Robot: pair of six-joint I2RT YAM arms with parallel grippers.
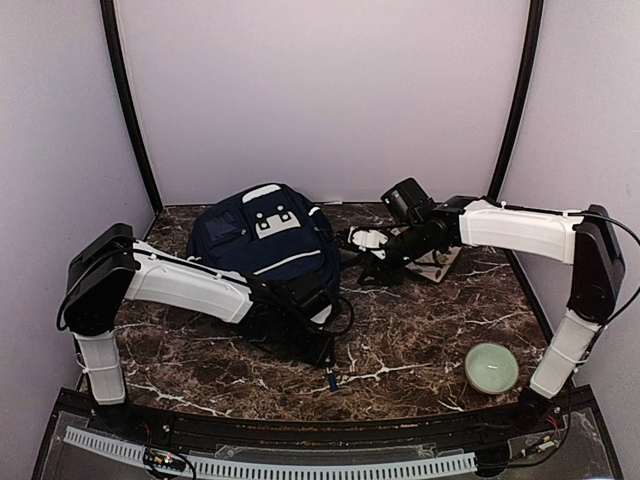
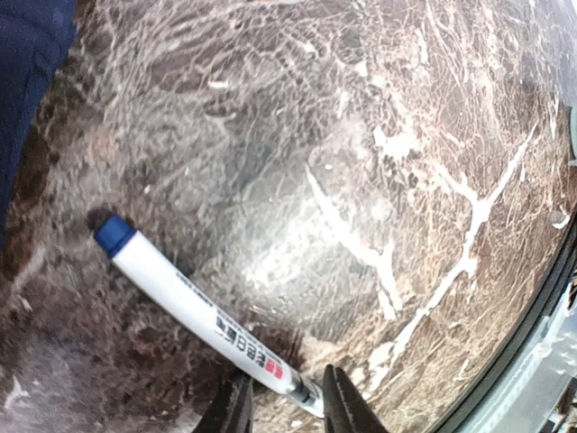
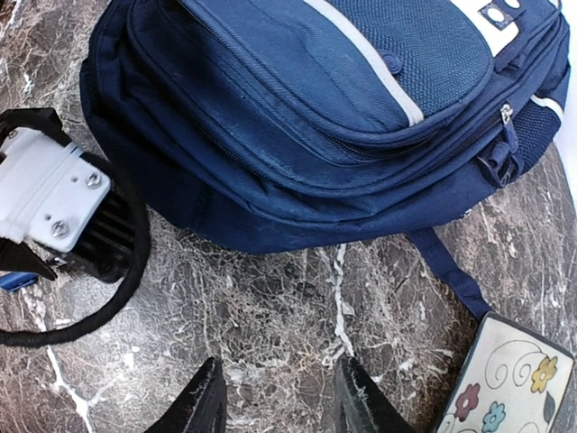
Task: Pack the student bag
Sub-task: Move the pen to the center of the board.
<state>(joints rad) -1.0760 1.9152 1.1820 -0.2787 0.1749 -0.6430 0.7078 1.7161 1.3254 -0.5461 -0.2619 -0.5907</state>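
The student bag (image 1: 265, 245), navy with white trim, lies at the back left of the marble table. It fills the top of the right wrist view (image 3: 315, 108) and edges the left wrist view (image 2: 27, 81). A white marker with a blue cap (image 2: 189, 307) lies slanted on the marble in front of the bag (image 1: 330, 379). My left gripper (image 2: 287, 406) is open round the marker's tail end, one finger on each side. My right gripper (image 3: 279, 397) stands open over bare marble just right of the bag (image 1: 372, 265), with nothing between its fingers.
A pale green bowl (image 1: 492, 367) sits near the front right. A flat case with a flower pattern (image 3: 509, 379) lies right of the bag, under my right arm. My left wrist and its black cable (image 3: 54, 198) are close to the bag's front edge.
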